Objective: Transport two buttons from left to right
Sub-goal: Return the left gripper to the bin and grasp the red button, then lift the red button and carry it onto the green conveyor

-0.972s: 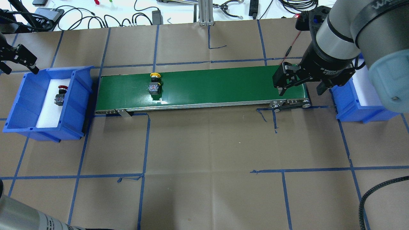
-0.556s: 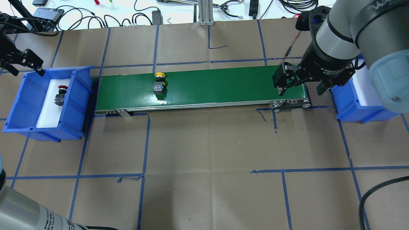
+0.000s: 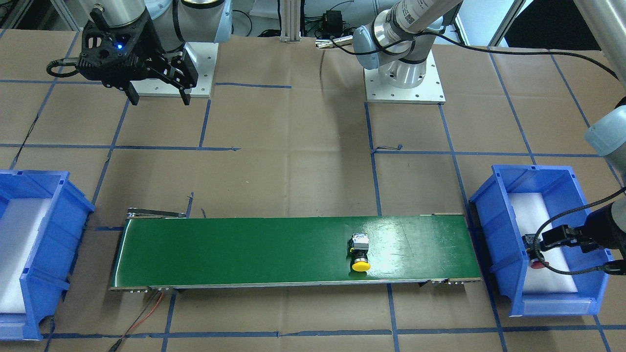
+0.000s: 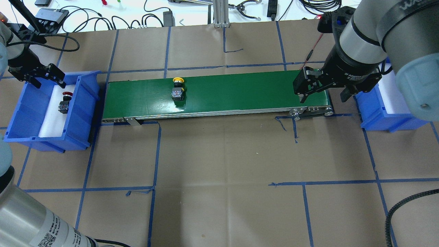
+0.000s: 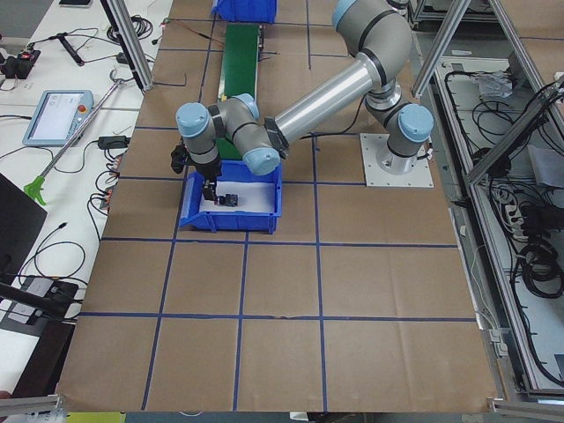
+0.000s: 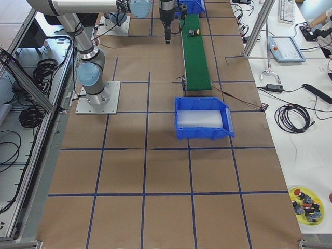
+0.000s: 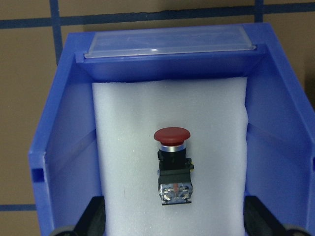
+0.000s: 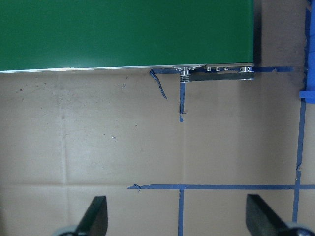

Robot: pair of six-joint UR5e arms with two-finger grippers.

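The yellow-capped button [image 4: 177,90] lies on its side on the green conveyor belt [image 4: 240,91], left of the belt's middle; it also shows in the front view [image 3: 359,252]. On white foam inside the left blue bin [image 4: 85,89] lies the red-capped button [image 4: 64,102], centred in the left wrist view [image 7: 173,167]. My left gripper [image 4: 49,81] hovers open over that bin's far end, above the red button, holding nothing. At the belt's right end my right gripper [image 4: 322,97] hangs open and empty; its wrist view shows the belt's edge and brown paper.
The right blue bin [image 4: 377,116] with white foam stands just past the belt's right end, partly hidden by my right arm. Cables and tools lie along the table's far edge [image 4: 103,20]. Brown paper with blue tape lines covers the table.
The yellow button has travelled a little to the right along the belt. My left gripper has moved right, over the left bin's far end. The right arm has stayed still.
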